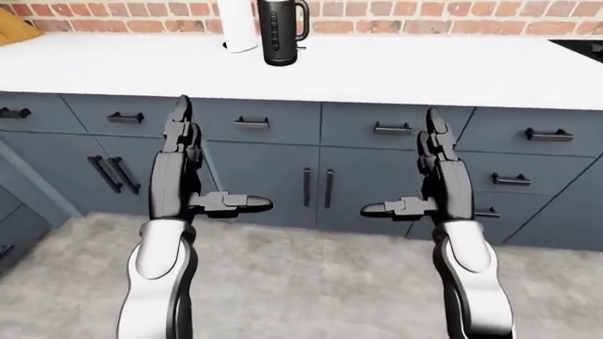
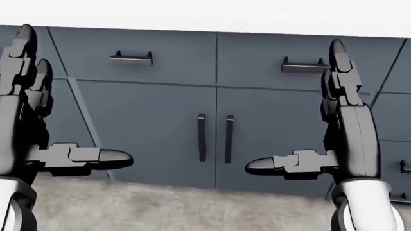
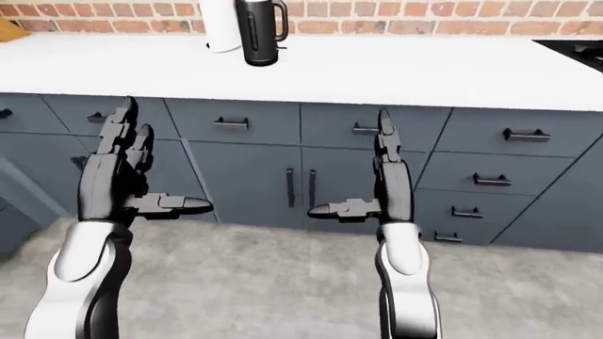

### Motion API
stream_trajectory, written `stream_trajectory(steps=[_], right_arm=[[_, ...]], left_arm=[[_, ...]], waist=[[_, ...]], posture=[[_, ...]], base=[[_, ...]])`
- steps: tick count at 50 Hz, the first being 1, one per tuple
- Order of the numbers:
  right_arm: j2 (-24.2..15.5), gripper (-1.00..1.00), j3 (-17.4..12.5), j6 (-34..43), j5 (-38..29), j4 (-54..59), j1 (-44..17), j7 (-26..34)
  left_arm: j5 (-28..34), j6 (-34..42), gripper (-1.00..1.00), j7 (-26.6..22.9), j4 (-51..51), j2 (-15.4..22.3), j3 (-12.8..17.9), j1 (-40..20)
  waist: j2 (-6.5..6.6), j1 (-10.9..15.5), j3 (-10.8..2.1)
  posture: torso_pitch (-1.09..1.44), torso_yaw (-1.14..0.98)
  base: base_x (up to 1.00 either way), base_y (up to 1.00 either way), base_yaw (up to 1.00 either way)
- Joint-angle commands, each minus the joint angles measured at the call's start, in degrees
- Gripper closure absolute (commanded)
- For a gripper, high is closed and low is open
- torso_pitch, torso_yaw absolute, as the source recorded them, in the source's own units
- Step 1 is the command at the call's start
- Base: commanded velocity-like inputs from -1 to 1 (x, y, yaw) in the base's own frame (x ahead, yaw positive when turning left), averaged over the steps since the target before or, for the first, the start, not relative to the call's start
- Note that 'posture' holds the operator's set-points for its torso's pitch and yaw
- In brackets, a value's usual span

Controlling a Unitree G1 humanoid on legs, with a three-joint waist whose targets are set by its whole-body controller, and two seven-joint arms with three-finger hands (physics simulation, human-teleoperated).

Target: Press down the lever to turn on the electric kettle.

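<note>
Fingers [image 1: 179, 123] of left hand [image 1: 174, 176] spread apart, upright, thumb pointing inward; right hand [image 1: 443, 183] same, fingers apart, holding nothing. Both hang before grey cabinet doors [image 1: 273, 183], above grey floor [image 1: 311, 282]. Black cylindrical electric kettle [image 1: 280, 32] stands on white counter [image 1: 424, 67] at left-eye view's top, beside white roll [image 1: 237, 25], well apart from hands.

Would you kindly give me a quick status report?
Left robot hand and right robot hand open, empty. Electric kettle on counter, untouched. Nothing in the way.
</note>
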Motion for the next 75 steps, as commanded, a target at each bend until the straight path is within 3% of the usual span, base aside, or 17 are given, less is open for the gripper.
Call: stream_trajectory(steps=[1,3,11,15,24,28,29,31,37,41,42,47,51,54,62,66,75], right_arm=[[0.0,-1.0,0.5,-2.0,0.5,-1.8,-1.1,0.3],[0.0,-1.0,0.4,-2.2,0.6,-1.7,-0.9,0.3],[-0.3,-1.0,0.8,-0.9,0.5,-1.9,-2.6,0.3],[0.0,-1.0,1.3,-0.8,-0.2,-2.3,-2.4,0.1],[0.1,-1.0,1.1,-3.0,0.2,-0.1,-2.5,0.0],[0.0,-1.0,0.9,-2.7,0.5,-1.4,-2.0,0.3],[0.0,-1.0,0.8,-2.7,0.5,-1.4,-2.0,0.3],[-0.1,-1.0,0.7,-2.8,0.6,-1.4,-2.1,0.3],[-0.1,-1.0,0.8,-3.2,0.5,-0.5,-2.3,0.0],[0.1,-1.0,0.9,-3.8,0.5,-0.2,-1.9,-0.1],[0.1,-1.0,0.8,-4.0,0.6,-0.1,-1.8,-0.1],[0.1,-1.0,0.6,-4.7,0.9,0.3,-1.4,-0.2],[0.1,-1.0,0.7,-4.6,0.8,0.0,-1.3,-0.3],[0.1,-1.0,0.9,-4.3,0.8,-0.2,-1.5,-0.3],[0.3,-1.0,1.4,-3.5,0.1,-0.6,-2.0,-0.4],[0.3,-1.0,1.2,-3.5,0.2,-0.8,-1.9,-0.3],[0.3,-1.0,1.1,-3.4,0.3,-1.9,-1.4,-0.4]], left_arm=[[0.6,-1.4,-1.0,0.4,-1.8,0.5,0.6,-1.2],[0.7,-1.3,-1.0,0.3,-2.1,0.4,0.4,-1.0],[0.5,-0.3,-1.0,0.2,-3.1,0.6,1.3,-1.1],[0.2,-1.5,-1.0,0.3,-2.5,0.4,1.3,-0.4],[0.5,-1.0,-1.0,0.5,-2.7,0.5,1.0,-0.5],[0.8,0.3,-1.0,0.4,-4.2,0.5,0.9,-0.5],[0.9,0.5,-1.0,0.4,-4.4,0.5,0.9,-0.6],[1.0,0.4,-1.0,0.3,-4.2,0.5,0.9,-0.6],[0.8,-0.1,-1.0,0.3,-3.6,0.4,1.3,-0.5],[0.9,-1.5,-1.0,0.4,-3.2,0.1,1.1,0.4],[0.9,-1.4,-1.0,0.4,-3.2,0.2,1.1,0.4],[1.1,-1.1,-1.0,0.5,-3.6,0.0,0.7,0.4],[1.0,-0.1,-1.0,0.4,-4.1,0.2,1.1,-0.1],[0.9,-1.4,-1.0,0.4,-3.7,0.0,1.1,0.9],[0.3,-2.6,-1.0,0.4,-3.6,-0.2,1.6,1.9],[0.3,-1.9,-1.0,0.5,-4.4,-0.1,1.6,2.0],[0.3,-1.9,-1.0,0.4,-4.8,-0.2,1.4,2.2]], waist=[[0.17,0.1,-0.51],[3.68,0.0,-1.36],[-0.35,0.4,-0.75],[-5.56,0.7,-1.27],[-1.3,0.2,-0.1],[4.67,-0.2,-1.31],[2.01,0.5,-0.56],[2.71,0.4,-0.38],[-0.59,0.7,-0.33],[-6.58,0.8,-1.69],[-3.6,0.0,-0.72],[-3.13,0.0,-0.67],[0.03,-0.3,0.04],[3.55,-0.7,-1.74],[-0.2,0.6,-0.49],[-5.22,0.9,-1.33],[-1.39,-0.1,0.03]], posture=[[0.0,0.0],[0.0,0.0],[0.0,0.0],[0.0,0.0],[0.0,0.0],[0.0,0.0],[0.0,0.0],[0.0,0.0],[0.0,0.0],[0.0,0.0],[0.0,0.0],[0.0,0.0],[0.0,0.0],[0.0,0.0],[0.0,0.0],[0.0,0.0],[0.0,0.0]], base=[[0.06,0.0,0.0],[0.07,0.0,0.0],[0.08,0.0,0.0],[0.12,0.0,0.0],[0.13,0.0,0.0],[0.17,0.0,0.0],[0.18,0.0,0.0],[0.19,0.0,0.0],[0.19,0.0,0.0],[0.2,0.0,0.0],[0.2,0.0,0.0],[0.19,0.0,0.0],[0.19,0.0,0.0],[0.19,0.0,0.0],[0.19,0.0,0.0],[0.21,0.0,0.0],[0.22,0.0,0.0]])
